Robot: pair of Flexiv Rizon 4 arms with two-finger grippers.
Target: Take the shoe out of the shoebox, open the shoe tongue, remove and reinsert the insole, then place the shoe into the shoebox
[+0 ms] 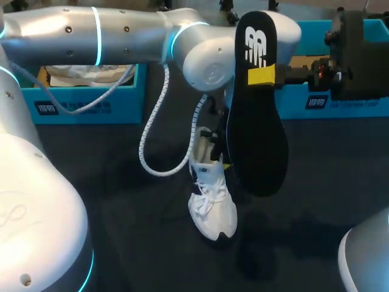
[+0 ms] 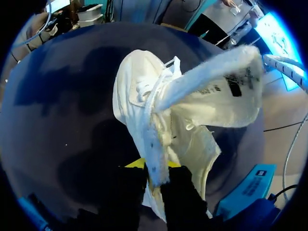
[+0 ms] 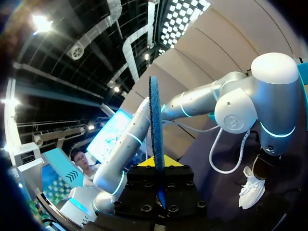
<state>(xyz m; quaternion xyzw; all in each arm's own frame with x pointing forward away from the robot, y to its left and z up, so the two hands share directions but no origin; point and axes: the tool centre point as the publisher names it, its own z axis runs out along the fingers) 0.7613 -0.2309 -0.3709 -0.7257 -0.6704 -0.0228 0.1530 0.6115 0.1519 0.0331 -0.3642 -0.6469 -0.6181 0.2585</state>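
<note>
A white shoe (image 1: 213, 207) stands on the dark table (image 1: 121, 213), toe toward the front; it is also seen past the right gripper (image 3: 252, 190). Its tongue (image 2: 216, 82) is flipped out. My left gripper (image 2: 155, 168) sits at the heel end, its fingers closed on the shoe's collar edge (image 2: 156, 163). In the head view that gripper is mostly hidden behind the insole. The black insole (image 1: 258, 121) hangs upright high above the shoe, pinched near its heel end by my right gripper (image 1: 262, 75). In the right wrist view the insole (image 3: 155, 125) stands edge-on between the yellow tips (image 3: 158, 161).
A blue shoebox (image 1: 85, 106) with white paper inside stands at the back left. Another blue box (image 1: 340, 103) stands at the back right. A white coiled cable (image 1: 152, 140) hangs from my left arm over the table, left of the shoe.
</note>
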